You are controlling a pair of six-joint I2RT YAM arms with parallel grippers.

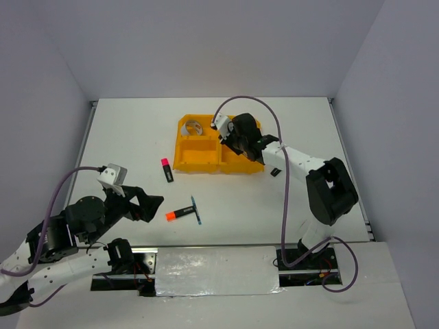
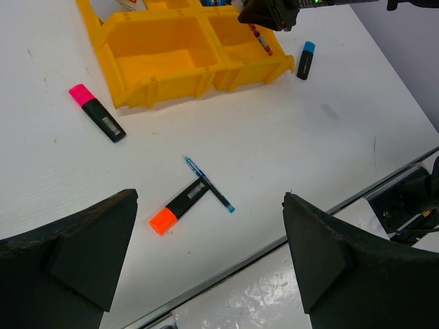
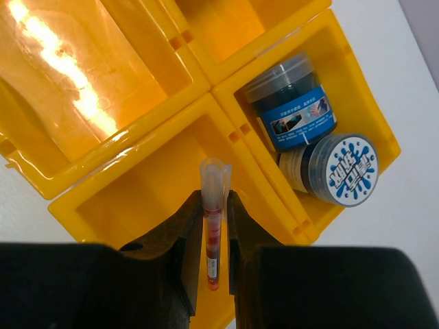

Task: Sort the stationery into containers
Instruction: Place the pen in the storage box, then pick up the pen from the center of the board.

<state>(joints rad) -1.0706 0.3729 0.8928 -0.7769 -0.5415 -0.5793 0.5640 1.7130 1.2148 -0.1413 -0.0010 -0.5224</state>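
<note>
The orange tray (image 1: 199, 159) stands mid-table and also shows in the left wrist view (image 2: 158, 65) and the right wrist view (image 3: 137, 199). My right gripper (image 1: 228, 134) (image 3: 213, 195) is shut on a thin red pen (image 3: 213, 226), held above the tray's near right compartment. Two blue-grey tubs (image 3: 296, 103) (image 3: 341, 168) lie in the neighbouring compartment. A silvery ring (image 1: 194, 127) lies in the far left compartment. My left gripper (image 1: 152, 206) (image 2: 209, 205) is open and empty, above an orange-capped marker (image 2: 180, 205) and a blue pen (image 2: 208, 184) that cross each other.
A pink-capped marker (image 1: 167, 170) (image 2: 96, 112) lies on the table left of the tray. A blue-capped marker (image 1: 274, 171) (image 2: 305, 59) lies by the tray's near right corner. The table's metal front edge (image 2: 274, 247) runs just below the left gripper.
</note>
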